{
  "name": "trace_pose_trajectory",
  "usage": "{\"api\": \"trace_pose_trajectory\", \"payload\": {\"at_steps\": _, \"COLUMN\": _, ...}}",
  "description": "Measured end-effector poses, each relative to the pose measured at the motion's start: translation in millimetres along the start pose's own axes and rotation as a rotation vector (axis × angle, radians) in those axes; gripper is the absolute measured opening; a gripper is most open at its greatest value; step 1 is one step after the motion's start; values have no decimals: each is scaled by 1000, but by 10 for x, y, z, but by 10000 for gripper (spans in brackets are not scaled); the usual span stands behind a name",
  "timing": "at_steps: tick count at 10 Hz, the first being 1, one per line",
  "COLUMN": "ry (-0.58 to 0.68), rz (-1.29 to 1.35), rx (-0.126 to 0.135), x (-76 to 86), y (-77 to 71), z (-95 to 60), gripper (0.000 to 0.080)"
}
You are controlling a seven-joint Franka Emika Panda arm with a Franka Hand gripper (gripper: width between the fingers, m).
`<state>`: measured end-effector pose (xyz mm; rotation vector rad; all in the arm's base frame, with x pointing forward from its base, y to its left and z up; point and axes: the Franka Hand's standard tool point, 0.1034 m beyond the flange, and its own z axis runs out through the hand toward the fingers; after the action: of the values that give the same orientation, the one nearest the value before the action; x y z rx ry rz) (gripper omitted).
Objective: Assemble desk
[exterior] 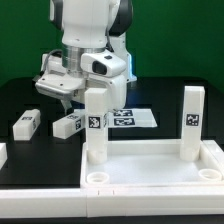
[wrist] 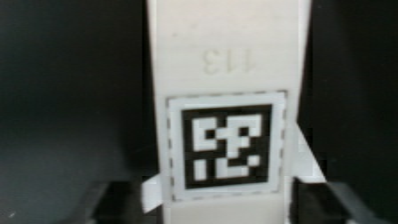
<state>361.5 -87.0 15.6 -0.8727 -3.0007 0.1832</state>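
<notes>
So the desk panel [exterior: 150,168] sat at 6 o'clock in the exterior view, rim up, with open round sockets at its two near corners. Two legs were already standing upright in the far corners: the first upright leg [exterior: 95,125] at about 10 o'clock of the panel and the second upright leg [exterior: 192,120] at about 2 o'clock, both showing their tags. Out on the black table [exterior: 15,105], around 9 o'clock in the exterior view, one loose leg [exterior: 27,122] and another loose leg [exterior: 68,125] were lying flat, near each other but apart. The marker board [exterior: 130,117] lay flat at 12 o'clock of the panel. The gripper [exterior: 58,100] hung above the nearer loose leg, just beside the first upright leg's top. In the wrist view a close-up leg [wrist: 228,90] with its tag [wrist: 226,150] filled the frame, running between the fingertips of the gripper [wrist: 231,200]. Honestly I couldn't tell whether it was clamping that leg or just straddling it.
</notes>
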Motion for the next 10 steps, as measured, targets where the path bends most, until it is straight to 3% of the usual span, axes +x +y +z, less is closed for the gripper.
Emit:
{"api": "trace_pose_trajectory", "payload": {"at_steps": 1, "ry": -23, "rz": 31, "rx": -7, "x": -64, "y": -34, "z": -125, "gripper": 531}}
{"api": "trace_pose_trajectory", "payload": {"at_steps": 2, "ry": -47, "rz": 90, "rx": -19, "x": -109, "y": -43, "z": -271, "gripper": 531}}
{"api": "trace_pose_trajectory", "payload": {"at_steps": 3, "ry": -74, "rz": 167, "rx": -29, "x": -185, "y": -25, "z": -442, "gripper": 627}}
{"api": "trace_pose_trajectory", "payload": {"at_steps": 4, "ry": -103, "rz": 226, "rx": -47, "x": -285, "y": -12, "z": -586, "gripper": 643}}
{"api": "trace_pose_trajectory", "payload": {"at_steps": 5, "ry": -116, "rz": 320, "rx": -41, "x": -424, "y": -18, "z": -666, "gripper": 648}}
{"api": "trace_pose_trajectory", "payload": {"at_steps": 6, "ry": -132, "rz": 322, "rx": -37, "x": -586, "y": -22, "z": -708, "gripper": 648}}
{"api": "trace_pose_trajectory", "payload": {"at_steps": 9, "ry": -119, "rz": 547, "rx": -49, "x": -558, "y": -30, "z": -675, "gripper": 649}}
{"api": "trace_pose_trajectory", "payload": {"at_steps": 10, "ry": -111, "rz": 640, "rx": -49, "x": -603, "y": -98, "z": -646, "gripper": 649}}
